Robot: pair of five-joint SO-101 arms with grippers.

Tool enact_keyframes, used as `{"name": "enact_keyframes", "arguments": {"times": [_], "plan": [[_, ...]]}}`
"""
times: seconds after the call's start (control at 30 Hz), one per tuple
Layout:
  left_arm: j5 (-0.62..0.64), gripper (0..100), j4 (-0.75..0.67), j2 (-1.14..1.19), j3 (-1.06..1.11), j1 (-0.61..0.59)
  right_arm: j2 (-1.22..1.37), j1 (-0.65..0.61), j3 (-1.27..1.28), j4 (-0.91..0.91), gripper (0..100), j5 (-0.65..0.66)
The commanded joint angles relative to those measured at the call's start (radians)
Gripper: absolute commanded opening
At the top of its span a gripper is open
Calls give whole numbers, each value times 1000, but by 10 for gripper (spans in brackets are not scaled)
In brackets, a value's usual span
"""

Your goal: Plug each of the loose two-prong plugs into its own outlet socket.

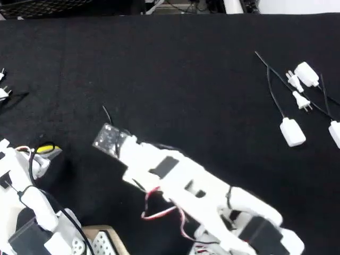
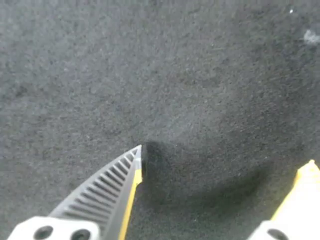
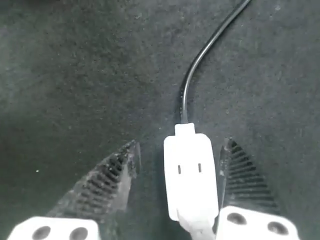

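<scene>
Outlet socket: white, slots facing up, flat on the black desk between the fingers of the right tool. Its black cable trails away from the tool.
Right tool: fingers apart and straddling the socket, not clamped. The socket sits closer to one finger, and I cannot tell whether it touches.
Likely reason: closing on the long sides would steady the body and leave the slots free for a plug.
Left tool: fingers apart over bare cloth, holding nothing. It sits at the near left of the desk, probably kept out of the other arm's way.
Loose plugs: two two-prong plugs lie at the far right among other white sockets and thin cords, well apart from the straddled socket.
Left edge: small white pieces that look like more plugs, partly cut off.
Edges: the right-hand group lies near the desk's right side, so reaching there leaves little margin.
Open room: a broad stretch of cloth lies between the socket and either group, enough to bring a plug across.
</scene>
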Motion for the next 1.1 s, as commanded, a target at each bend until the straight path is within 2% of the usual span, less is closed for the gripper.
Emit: {"name": "enact_keyframes", "arguments": {"times": [0.0,0.37,0.63,0.83,1.07], "plan": [[-3,447,-9,-32,-4,2,33,17,-65,5,265,0],[-3,447,-9,-31,-4,22,114,175,-102,5,265,124],[-3,447,-9,-26,-4,38,174,180,-156,46,263,124],[3,447,-11,-29,-4,39,292,181,-286,132,111,124],[3,447,-11,-31,-4,41,406,181,-424,230,97,117]]}}
